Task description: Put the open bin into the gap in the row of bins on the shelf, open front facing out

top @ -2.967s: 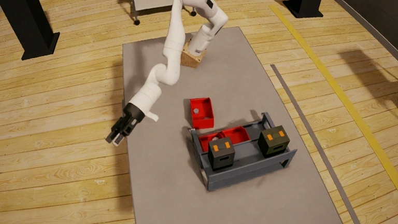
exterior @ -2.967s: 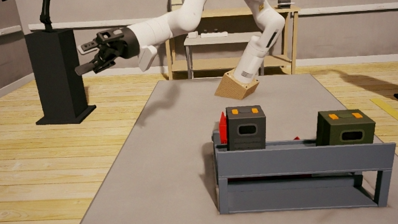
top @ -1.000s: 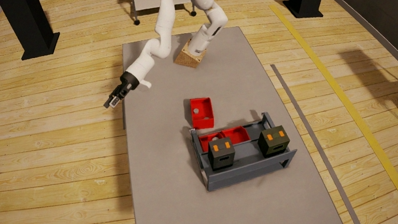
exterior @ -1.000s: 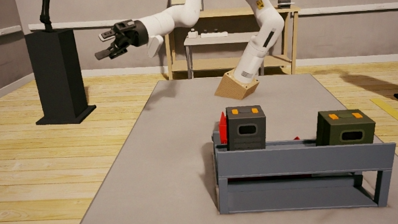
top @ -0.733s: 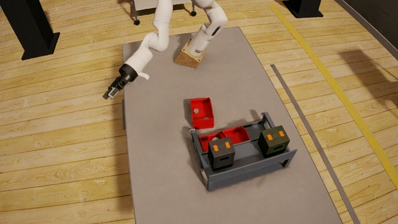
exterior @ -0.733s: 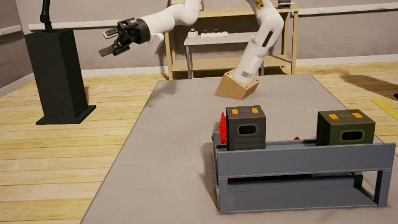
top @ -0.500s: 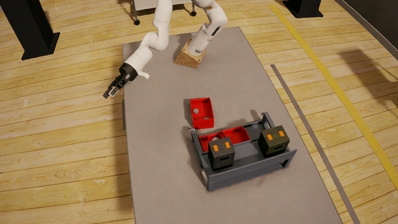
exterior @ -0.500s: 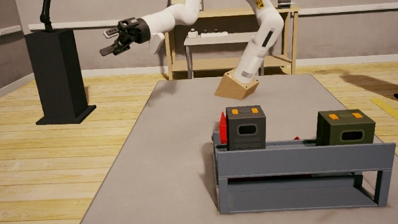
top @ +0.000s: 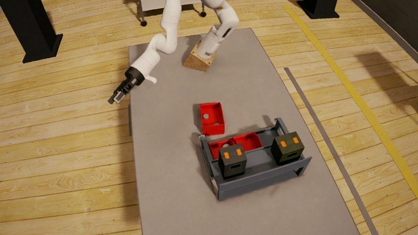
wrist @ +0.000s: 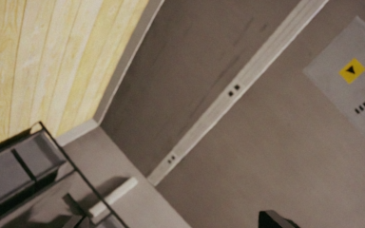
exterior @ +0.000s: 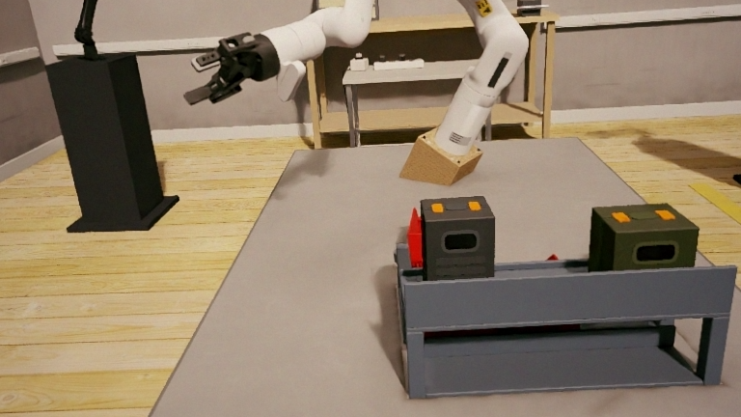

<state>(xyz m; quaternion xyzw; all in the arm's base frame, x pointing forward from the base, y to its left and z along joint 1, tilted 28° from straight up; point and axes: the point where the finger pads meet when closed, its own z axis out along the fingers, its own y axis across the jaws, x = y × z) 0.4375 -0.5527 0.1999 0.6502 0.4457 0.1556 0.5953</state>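
The red open bin (top: 219,113) stands on the grey table on the shelf's far side in the top view, with a round grey part (top: 206,116) and a second grey part in it. The blue-grey shelf (top: 262,184) (exterior: 568,297) holds a left red bin (top: 214,150) with a grey part showing and a second red bin (top: 250,141) beside it. A bare stretch of shelf shows to the right of these; the green case hides the rest. My gripper (top: 114,98) (exterior: 198,79) is open and empty, raised beyond the table's left edge, far from the bin. The wrist view shows neither bin nor shelf.
A dark grey case (top: 232,162) (exterior: 458,257) and a green case (top: 287,150) (exterior: 603,240) stand on top of the shelf. The arm's wooden base block (top: 198,61) (exterior: 437,166) is at the table's far end. A black pedestal (top: 32,19) (exterior: 103,139) stands left of the table.
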